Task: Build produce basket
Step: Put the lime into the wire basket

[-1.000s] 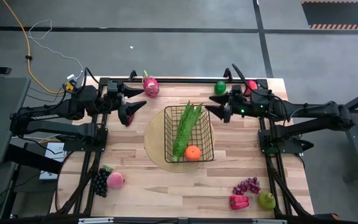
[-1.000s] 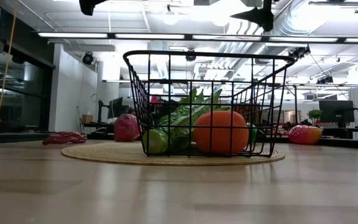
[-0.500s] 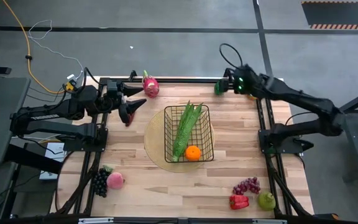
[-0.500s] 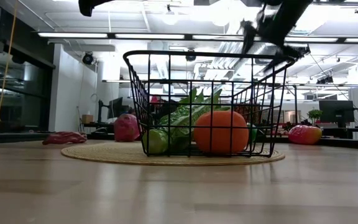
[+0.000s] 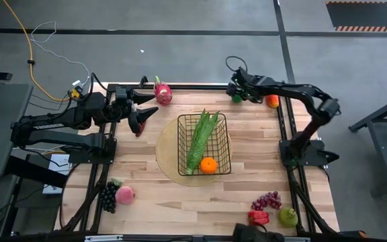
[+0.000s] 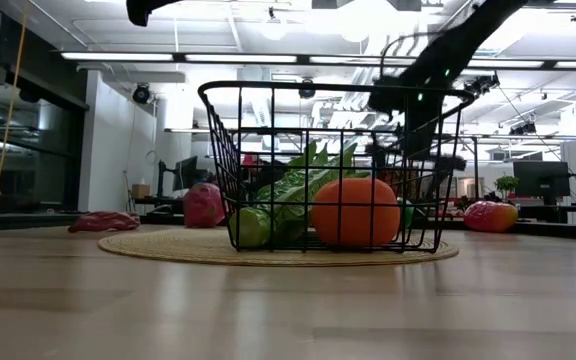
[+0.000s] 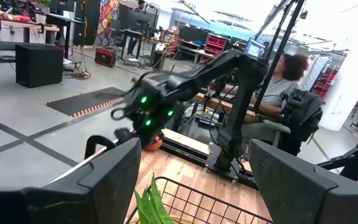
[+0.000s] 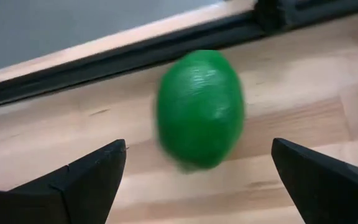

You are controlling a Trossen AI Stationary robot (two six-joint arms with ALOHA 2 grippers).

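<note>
High view: your basket [image 5: 205,142] sits on the round mat [image 5: 167,151] mid-table, holding leafy greens [image 5: 200,140] and an orange [image 5: 209,165]. Your right gripper [image 5: 234,92] is at the far edge over the green pepper [image 5: 236,97]; the left gripper [image 5: 142,111] waits near the dragon fruit [image 5: 162,92], jaws apart. Right wrist view: the fingers stand wide open — the green pepper [image 8: 199,108] lies on the table between them, untouched.
</note>
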